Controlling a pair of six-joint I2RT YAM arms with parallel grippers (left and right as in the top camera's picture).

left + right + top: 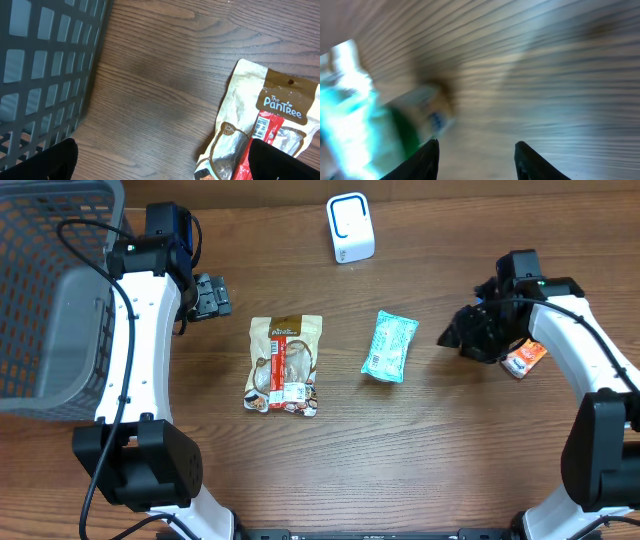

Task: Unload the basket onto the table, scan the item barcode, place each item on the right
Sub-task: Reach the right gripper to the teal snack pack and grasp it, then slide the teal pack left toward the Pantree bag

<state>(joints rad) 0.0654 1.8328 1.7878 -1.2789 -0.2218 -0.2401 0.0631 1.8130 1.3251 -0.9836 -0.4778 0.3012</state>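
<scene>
My right gripper [477, 160], partly open and holding nothing, is near the right side of the teal packet [389, 346], which lies on the table [450, 470] with its long axis pointing nearly away from me; my left gripper [213, 295], wide open and empty, is farther.

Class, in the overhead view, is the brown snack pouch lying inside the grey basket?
No, the snack pouch lies flat on the wooden table, clear of the basket.

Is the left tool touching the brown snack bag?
Apart. The overhead view shows a strip of bare table between the left tool and the brown snack bag. The open tool sits up and to the left of the bag.
</scene>
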